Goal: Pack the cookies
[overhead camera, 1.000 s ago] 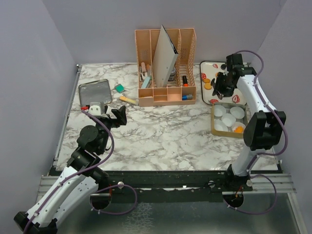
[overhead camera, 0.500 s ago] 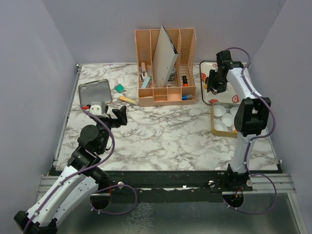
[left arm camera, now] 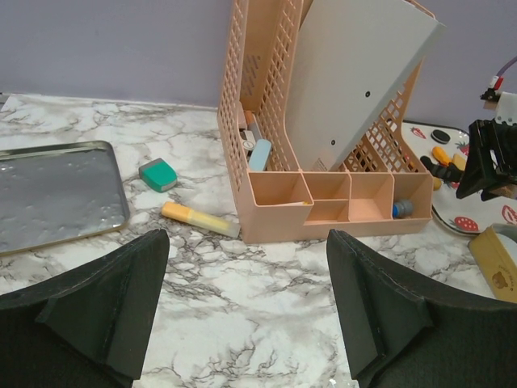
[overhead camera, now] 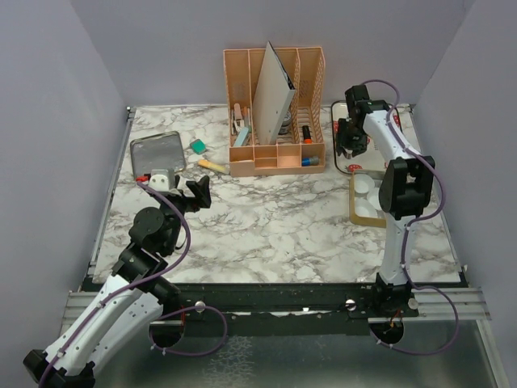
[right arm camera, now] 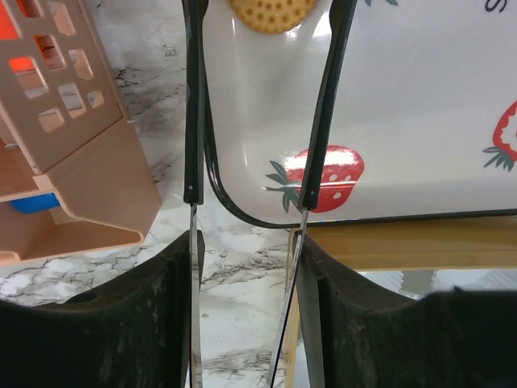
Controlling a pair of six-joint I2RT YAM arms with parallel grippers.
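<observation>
Round cookie lies flat on the strawberry-print tray, between the thin blades of the right gripper. Blades parted and straddling it, gap visible on both sides: not gripped.

Left gripper wide apart, empty, well away.

Risk: cookie sits off-centre, so closing may skid it across the glossy tray or crack it. The wooden box edge lies close under the blades.

Only a letter S legible, beside the strawberry prints.
</observation>
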